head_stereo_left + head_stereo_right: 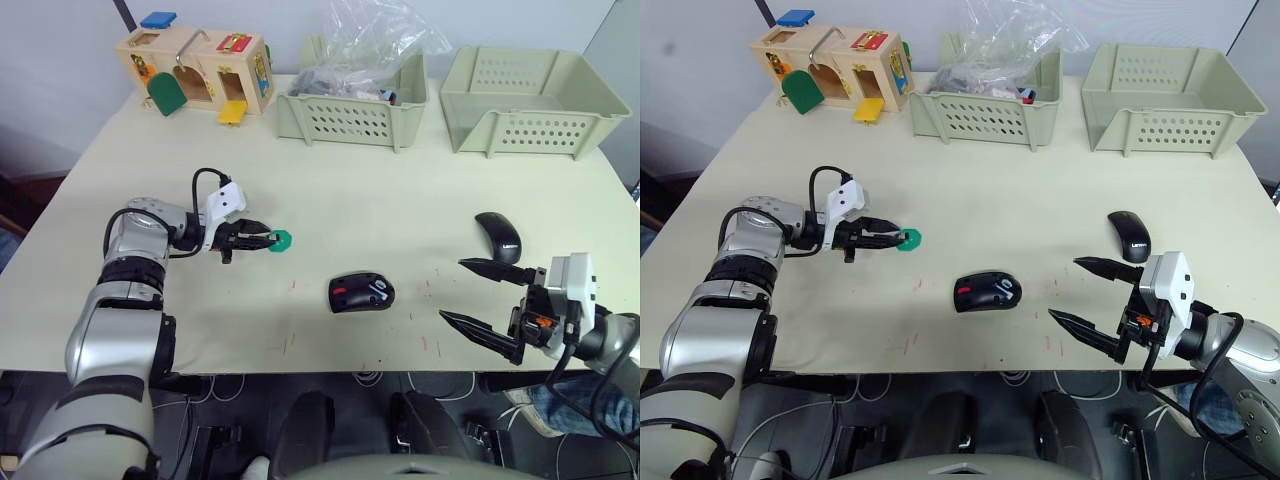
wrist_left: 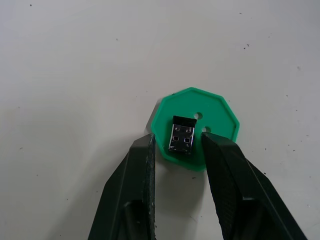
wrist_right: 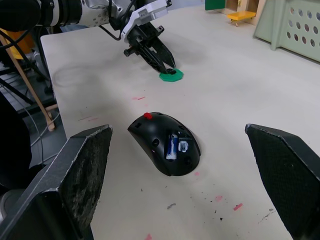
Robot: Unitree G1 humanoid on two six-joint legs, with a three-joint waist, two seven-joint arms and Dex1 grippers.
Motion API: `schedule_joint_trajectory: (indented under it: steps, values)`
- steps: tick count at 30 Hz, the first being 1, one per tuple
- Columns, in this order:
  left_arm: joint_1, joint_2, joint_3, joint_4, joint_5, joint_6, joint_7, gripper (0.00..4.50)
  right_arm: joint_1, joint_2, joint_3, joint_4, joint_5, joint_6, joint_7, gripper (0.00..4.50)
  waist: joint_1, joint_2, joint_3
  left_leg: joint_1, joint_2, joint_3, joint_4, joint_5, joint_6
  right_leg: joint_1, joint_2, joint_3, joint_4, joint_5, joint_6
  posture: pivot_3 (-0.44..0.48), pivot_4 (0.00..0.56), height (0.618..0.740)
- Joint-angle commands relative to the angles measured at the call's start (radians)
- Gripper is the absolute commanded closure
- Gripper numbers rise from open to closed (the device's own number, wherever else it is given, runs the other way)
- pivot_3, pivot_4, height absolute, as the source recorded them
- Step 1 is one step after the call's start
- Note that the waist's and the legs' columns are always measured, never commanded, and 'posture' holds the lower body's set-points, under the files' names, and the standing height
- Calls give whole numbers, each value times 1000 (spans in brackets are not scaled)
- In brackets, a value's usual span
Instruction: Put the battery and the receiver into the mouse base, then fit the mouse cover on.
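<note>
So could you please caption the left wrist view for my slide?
Left gripper open astride the receiver on a green disc.

Receiver (image 2: pixel 182 138) on green disc (image 2: pixel 196 128), between gripper (image 2: pixel 177 145) fingers

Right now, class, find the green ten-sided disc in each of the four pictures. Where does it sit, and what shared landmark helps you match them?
Left eye view: green disc at the left tool's tip, left of the mouse base.
Right eye view: same spot.
Left wrist view: centre, carrying the small receiver, fingers open either side.
Right wrist view: far, beyond the mouse base.
Shared landmark: the left tool's black fingers.
</note>
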Motion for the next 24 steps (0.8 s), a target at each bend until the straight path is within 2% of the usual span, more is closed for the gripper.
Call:
schedule_joint_trajectory:
  steps: [1, 24]
  values:
    - [-28, 7, 5, 3, 3, -25, -2, 2934, -1, -2, -11, -37, 15, -4, -3, 0, 0, 0, 0, 0, 0, 0, 0, 0, 0, 0, 0, 0, 0, 0, 0, 0, 150, 740]
    - [-40, 4, -17, 25, 31, -50, -22, 2934, 9, 2, -11, -46, 16, -5, -12, 0, 0, 0, 0, 0, 0, 0, 0, 0, 0, 0, 0, 0, 0, 0, 0, 0, 150, 740]
